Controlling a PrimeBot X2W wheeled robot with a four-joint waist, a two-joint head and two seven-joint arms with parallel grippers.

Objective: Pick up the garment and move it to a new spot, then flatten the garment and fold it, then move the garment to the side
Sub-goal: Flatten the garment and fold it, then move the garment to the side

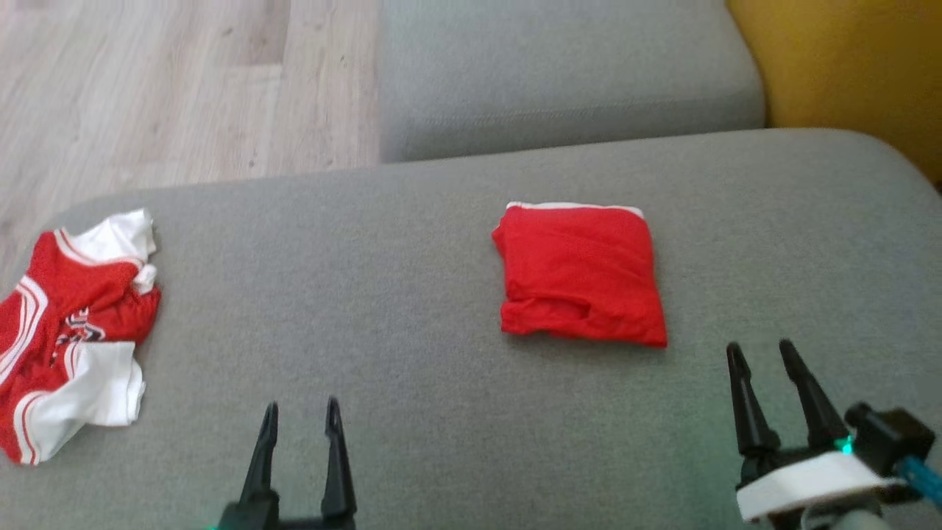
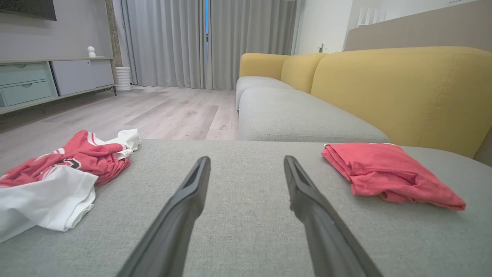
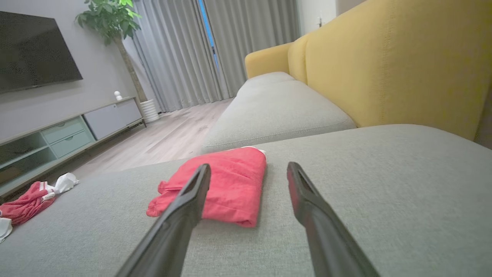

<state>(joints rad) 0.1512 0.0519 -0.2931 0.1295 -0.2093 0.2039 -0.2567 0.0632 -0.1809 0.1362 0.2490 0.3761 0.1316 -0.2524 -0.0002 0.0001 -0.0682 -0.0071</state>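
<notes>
On my head feed the left gripper [image 1: 302, 403] is a pair of long, matte black fingers [image 2: 184, 204], thick at the root and narrowing to blunt points, each with a shallow recess near the tip on its inner side. The right gripper [image 1: 759, 344] is built the same; on its own wrist camera the inner face of one finger has a reddish tint. Behind the right fingers I see a white collar [image 1: 809, 478] round the wrist, a boxy black block [image 1: 890, 434] beside it, a small green light [image 1: 846, 445] and a bright blue piece [image 1: 923, 478] at the edge of my screen.
</notes>
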